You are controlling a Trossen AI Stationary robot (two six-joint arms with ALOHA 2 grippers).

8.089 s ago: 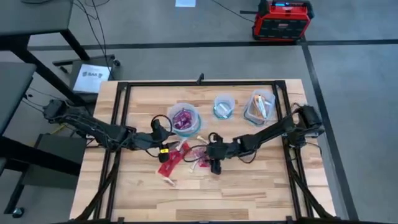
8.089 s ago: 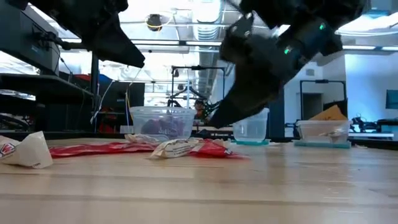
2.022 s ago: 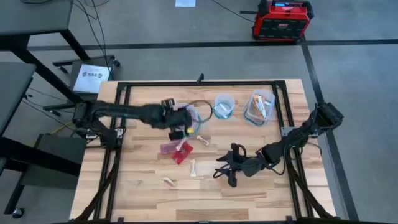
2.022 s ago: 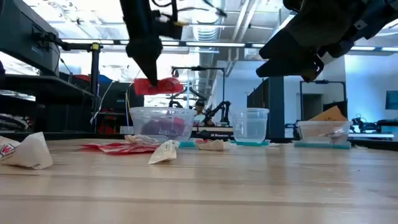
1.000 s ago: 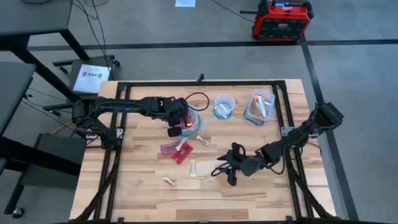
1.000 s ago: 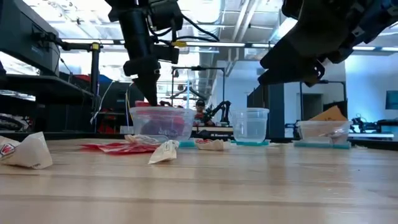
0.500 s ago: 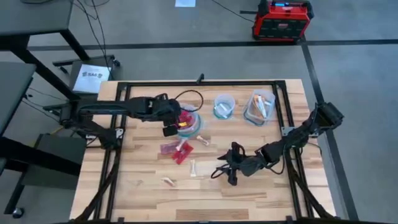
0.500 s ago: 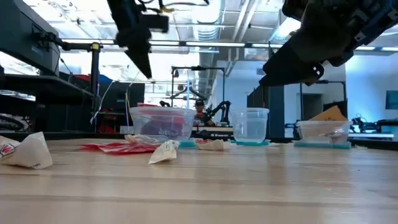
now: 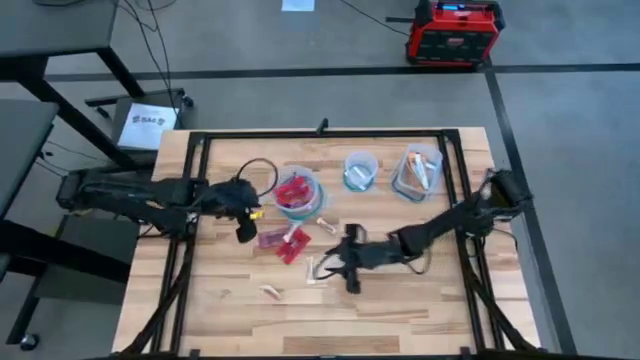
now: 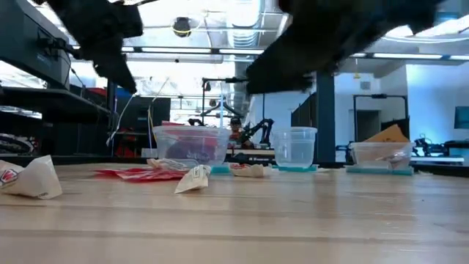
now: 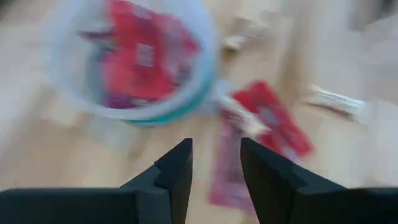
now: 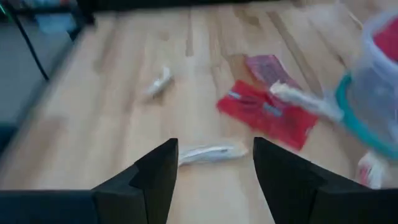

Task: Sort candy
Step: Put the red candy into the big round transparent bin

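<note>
A pale wooden tabletop (image 9: 400,310) carries a black metal frame (image 9: 325,133) that runs round its edges. Three clear containers stand in a row toward its far side: a round blue-rimmed tub (image 9: 297,192), a small cup (image 9: 359,170) beside it, and a squarer tub (image 9: 418,170) nearest the right edge. On the grey floor beyond sits a red and black box (image 9: 453,32), possibly a power unit. To the left, a white sheet of paper (image 9: 146,124) lies on a low stand next to a dark desk (image 9: 60,30). Seen level across the tabletop, the room behind shows ceiling lights (image 10: 242,15) and dark racks (image 10: 29,66).
</note>
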